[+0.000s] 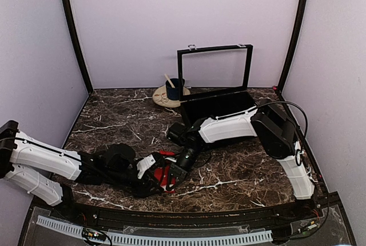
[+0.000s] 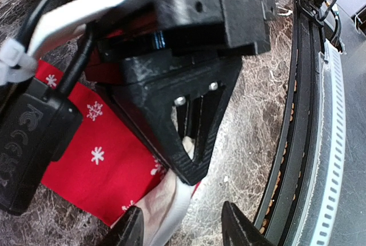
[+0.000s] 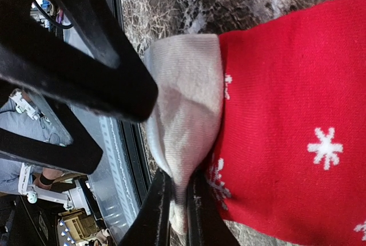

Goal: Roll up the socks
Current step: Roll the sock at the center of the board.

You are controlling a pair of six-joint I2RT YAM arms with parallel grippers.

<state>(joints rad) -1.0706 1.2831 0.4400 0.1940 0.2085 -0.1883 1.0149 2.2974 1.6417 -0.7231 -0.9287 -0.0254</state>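
The socks lie flat near the table's front edge, bright red with white snowflakes and a white end. My right gripper is shut on that white end, pinching a fold of it; in the left wrist view its black fingers come down onto the fabric. My left gripper stands open just in front. Its left fingertip rests by the white fabric and its right one is over bare marble. In the top view both grippers meet over the socks.
A black box with its lid raised stands behind the right arm. A dark blue mug sits on a round pale mat at the back. The table's black front rail runs close to the socks.
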